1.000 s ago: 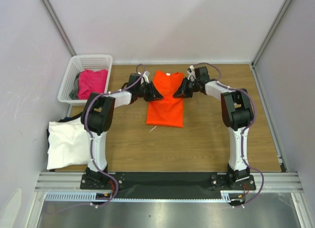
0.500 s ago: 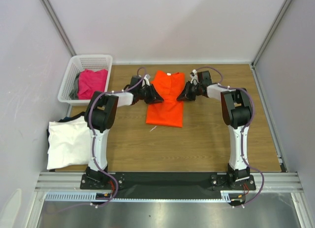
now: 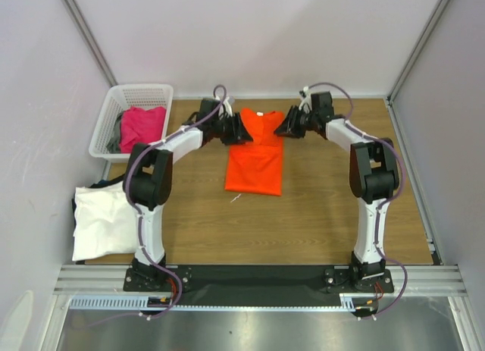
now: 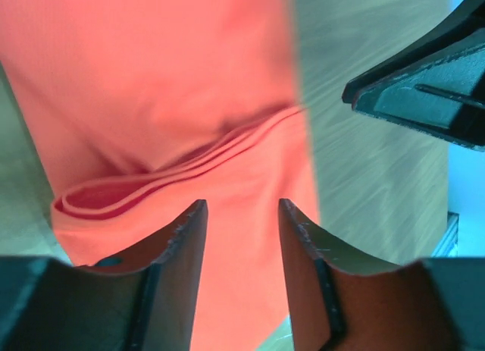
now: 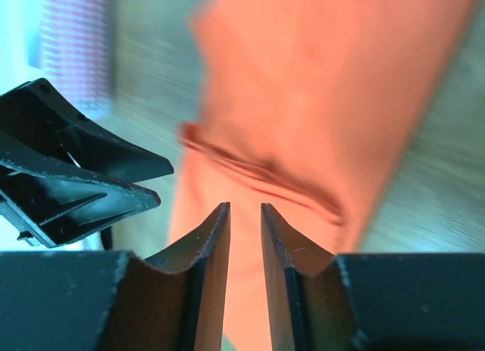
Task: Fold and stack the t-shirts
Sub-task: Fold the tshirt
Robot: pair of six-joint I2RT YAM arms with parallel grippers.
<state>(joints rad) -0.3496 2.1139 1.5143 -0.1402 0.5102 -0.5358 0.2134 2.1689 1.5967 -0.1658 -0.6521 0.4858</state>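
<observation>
Close to us, both arms stand at the near edge of the desk (image 3: pixel 326 222). They reach far out, and their ends turn in toward each other. At the near left lies a folded white t-shirt (image 3: pixel 102 222).

In the middle of the desk lies the orange t-shirt (image 3: pixel 255 165). It is flat and narrow, with its neck at the far end. The left tool (image 3: pixel 241 129) is at the left side of that far end. The right tool (image 3: pixel 282 127) is at the right side.

The left tool's fingers are spread apart, and we see orange cloth through the gap. The right tool's fingers are almost together, with a thin strip of orange between them. Neither tool pinches the cloth. Both wrist views are blurry.

At the far left stands a white basket (image 3: pixel 106 116). A pink t-shirt (image 3: pixel 142 127) lies in it. A grey t-shirt (image 3: pixel 115 136) is next to it, mostly hidden.
</observation>
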